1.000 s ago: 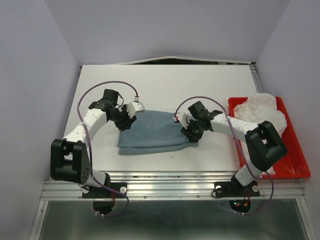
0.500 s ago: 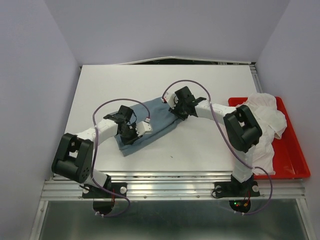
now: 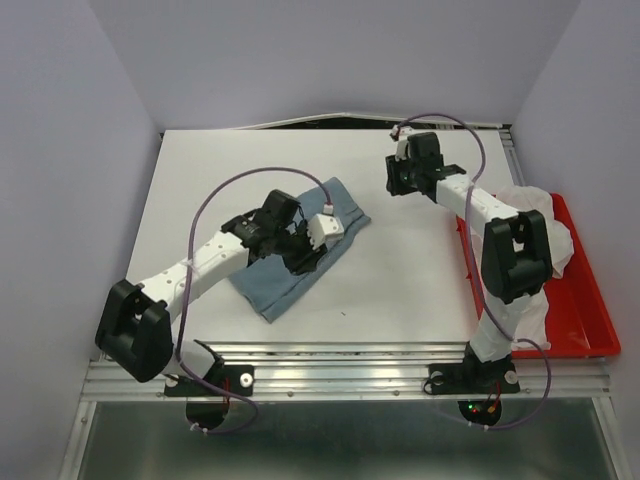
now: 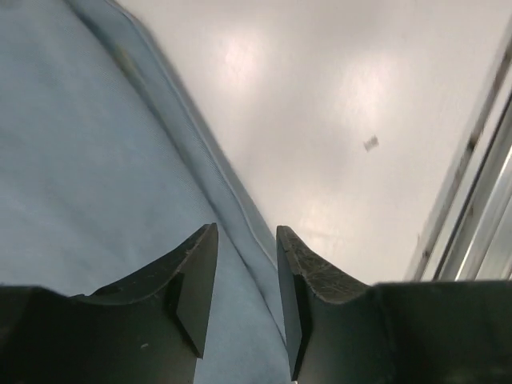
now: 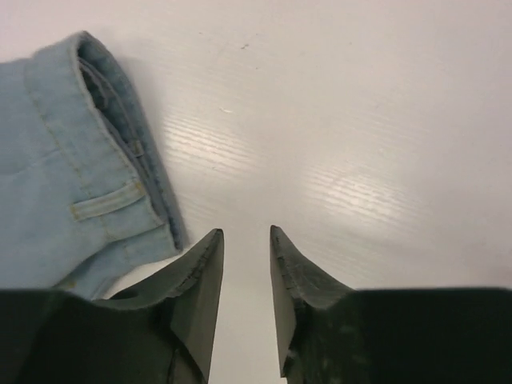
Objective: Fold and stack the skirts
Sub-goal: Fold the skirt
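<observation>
Evidently to square the skewed folded denim skirt [image 3: 272, 288], the left gripper [image 4: 246, 234] hovers narrowly parted, empty, over its edge — right gripper [image 5: 246, 234] likewise, near the far edge.

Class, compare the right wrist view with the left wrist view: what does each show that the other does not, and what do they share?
Only the right wrist view shows a belt loop on the waistband of the skirt. Only the left wrist view shows a metal rail and a small dark speck on the table. Both show the skirt on the white table and an open pincer gripping nothing: the left pincer and the right pincer.
</observation>
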`<state>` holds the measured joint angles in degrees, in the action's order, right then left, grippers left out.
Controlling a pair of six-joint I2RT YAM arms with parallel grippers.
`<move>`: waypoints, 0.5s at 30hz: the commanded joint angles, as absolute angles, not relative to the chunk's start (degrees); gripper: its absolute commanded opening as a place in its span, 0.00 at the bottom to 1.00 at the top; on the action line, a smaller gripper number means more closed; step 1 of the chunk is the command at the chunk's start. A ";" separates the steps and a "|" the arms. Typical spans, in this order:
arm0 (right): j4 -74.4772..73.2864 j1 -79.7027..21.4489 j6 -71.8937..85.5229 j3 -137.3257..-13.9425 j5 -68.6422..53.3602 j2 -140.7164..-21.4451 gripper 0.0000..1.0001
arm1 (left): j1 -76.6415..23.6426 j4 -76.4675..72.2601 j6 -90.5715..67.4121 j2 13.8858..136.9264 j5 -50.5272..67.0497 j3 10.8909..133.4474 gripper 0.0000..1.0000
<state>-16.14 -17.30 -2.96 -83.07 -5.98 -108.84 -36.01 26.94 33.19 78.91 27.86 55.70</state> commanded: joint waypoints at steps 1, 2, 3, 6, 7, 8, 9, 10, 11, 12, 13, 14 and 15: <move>-15.73 -18.02 12.02 -79.46 -15.71 -104.68 0.32 | -35.77 16.10 16.36 82.25 23.49 65.02 0.46; -15.47 -18.02 14.13 -78.58 -17.12 -104.94 0.27 | -35.86 13.65 15.39 85.48 19.81 68.00 0.43; -13.55 -18.02 16.24 -77.53 -18.44 -105.20 0.26 | -35.95 12.49 14.60 87.17 17.69 69.42 0.42; -7.59 -18.02 23.27 -73.57 -22.58 -106.61 0.26 | -36.21 11.51 15.73 95.87 12.22 76.18 0.39; -6.51 -18.02 25.81 -72.00 -23.37 -107.05 0.27 | -36.21 11.95 16.60 98.06 11.69 77.94 0.38; -5.20 -18.02 26.97 -71.55 -23.38 -107.83 0.29 | -36.21 13.35 18.79 101.65 11.43 81.27 0.38; -4.75 -18.02 28.64 -70.93 -22.77 -108.19 0.32 | -36.21 13.45 19.42 102.99 11.51 82.52 0.39; -4.49 -18.02 29.26 -70.41 -22.33 -108.45 0.36 | -36.30 13.36 19.86 104.23 11.34 83.40 0.40; -4.13 -18.02 29.88 -69.18 -21.80 -108.72 0.37 | -36.30 13.01 20.21 106.33 11.08 84.89 0.40; -3.43 -18.02 30.93 -68.56 -21.10 -109.16 0.37 | -36.30 13.18 20.48 107.30 11.25 85.60 0.40; -3.17 -17.50 31.55 -68.03 -20.57 -109.51 0.37 | -36.21 13.18 20.65 108.18 11.42 86.21 0.40; -2.73 -17.49 32.16 -67.51 -20.48 -110.03 0.38 | -36.30 12.57 20.83 108.80 11.86 86.74 0.40; -2.03 -16.88 32.69 -66.89 -20.91 -111.43 0.38 | -36.30 12.05 20.83 109.68 11.87 86.84 0.41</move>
<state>-8.03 -18.04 27.05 -68.34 -20.38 -110.04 -35.94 13.13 19.66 110.21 12.78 82.81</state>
